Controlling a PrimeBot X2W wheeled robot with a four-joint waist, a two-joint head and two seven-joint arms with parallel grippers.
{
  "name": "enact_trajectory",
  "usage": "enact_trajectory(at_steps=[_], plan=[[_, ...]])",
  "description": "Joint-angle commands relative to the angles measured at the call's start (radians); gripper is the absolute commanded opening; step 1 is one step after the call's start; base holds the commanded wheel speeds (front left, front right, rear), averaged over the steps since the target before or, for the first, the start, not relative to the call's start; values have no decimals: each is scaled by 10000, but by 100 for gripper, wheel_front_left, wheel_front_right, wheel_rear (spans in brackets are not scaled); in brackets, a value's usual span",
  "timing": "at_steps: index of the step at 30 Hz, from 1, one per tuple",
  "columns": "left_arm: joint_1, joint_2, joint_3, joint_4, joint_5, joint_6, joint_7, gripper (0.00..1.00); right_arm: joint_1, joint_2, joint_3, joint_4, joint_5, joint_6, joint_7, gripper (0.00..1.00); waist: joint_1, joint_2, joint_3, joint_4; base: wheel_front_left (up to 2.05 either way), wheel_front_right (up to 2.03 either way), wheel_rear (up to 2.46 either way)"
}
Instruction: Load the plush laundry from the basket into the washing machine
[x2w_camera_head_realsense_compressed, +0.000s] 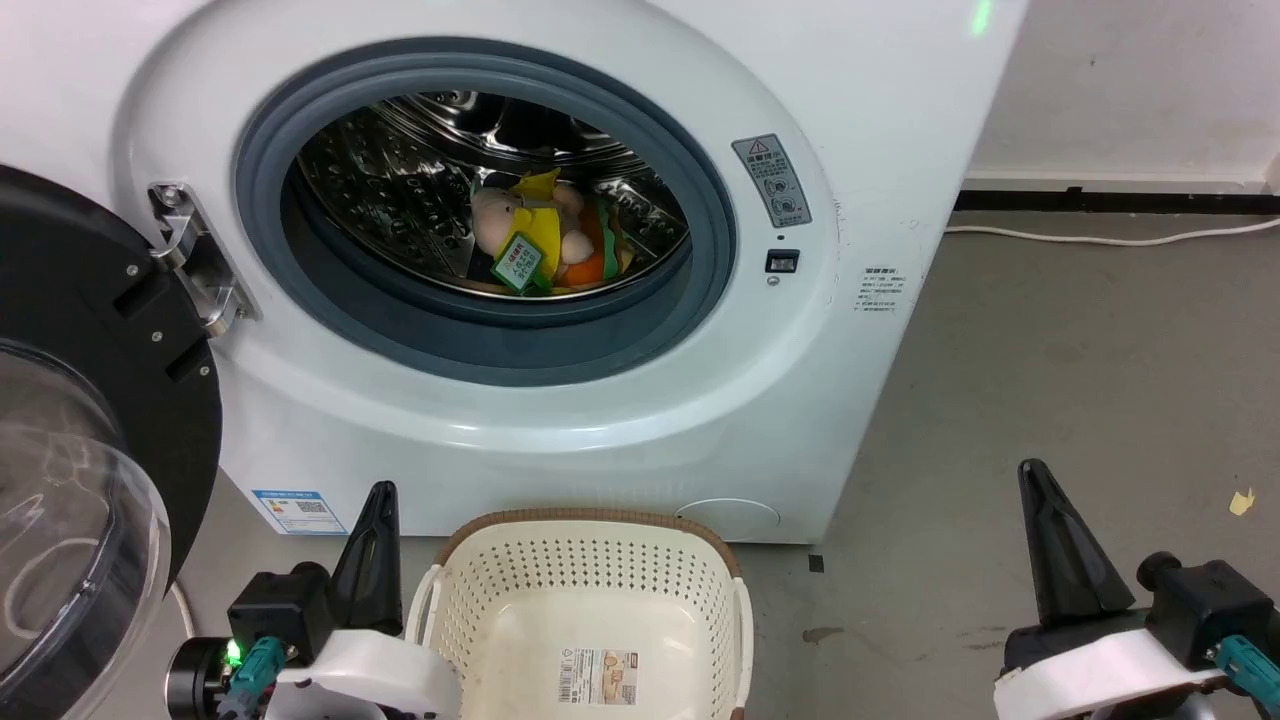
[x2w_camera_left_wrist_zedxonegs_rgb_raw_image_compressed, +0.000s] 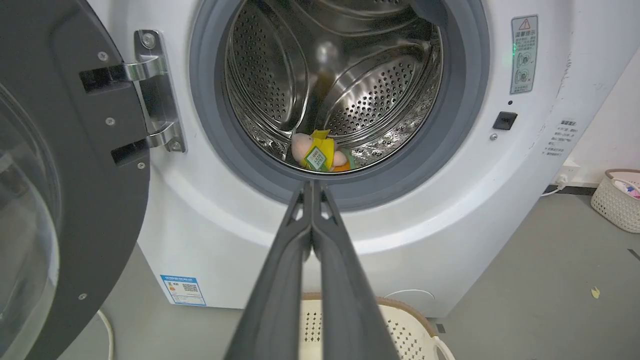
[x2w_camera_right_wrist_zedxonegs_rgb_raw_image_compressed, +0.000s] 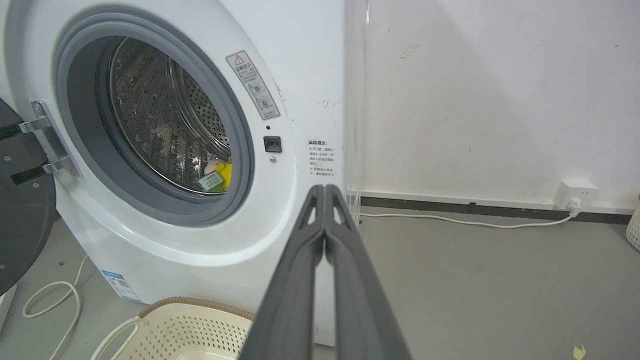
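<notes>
The plush laundry (x2w_camera_head_realsense_compressed: 535, 245) lies inside the washing machine (x2w_camera_head_realsense_compressed: 880, 150), on the low part of the steel drum (x2w_camera_head_realsense_compressed: 400, 190), in the upper middle of the head view. Its green-white hang tag (x2w_camera_head_realsense_compressed: 517, 264) faces the opening, and the orange and green burger part is to the right of it. The door (x2w_camera_head_realsense_compressed: 110, 330) with its black frame stands swung open at the left edge of the frame. The basket (x2w_camera_head_realsense_compressed: 590, 520) stands on the floor (x2w_camera_head_realsense_compressed: 1050, 350) just in front of the machine, at the bottom middle, with a paper label (x2w_camera_head_realsense_compressed: 598, 676) on its bottom.

The left tool (x2w_camera_head_realsense_compressed: 380, 495) is at the lower left, just beside the basket's left handle. Its two dark fingers are pressed together and grip nothing. The right tool (x2w_camera_head_realsense_compressed: 1033, 470) is at the lower right, well apart from the basket, also fully closed with nothing between its fingers.

In the left wrist view the closed fingers point up toward the lower edge of the porthole. In the right wrist view they point at the machine's right corner, and a white cable (x2w_camera_right_wrist_zedxonegs_rgb_raw_image_compressed: 430, 220) runs along the floor to a plug (x2w_camera_right_wrist_zedxonegs_rgb_raw_image_compressed: 575, 192) on the wall.
</notes>
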Motion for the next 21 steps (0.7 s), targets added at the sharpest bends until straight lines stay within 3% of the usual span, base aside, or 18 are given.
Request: enact_trajectory(at_steps=[1,21], plan=[[82,-46,24,-81,126,36,73,0,-77,-4,22,45,-108,-4,77,0,0,0,-16,6,0,0,0],[113,-76,89,-236,480,54,461,0,-112,-6,40,155,-361,-5,466,0,0,0,-166,59,0,0,0]])
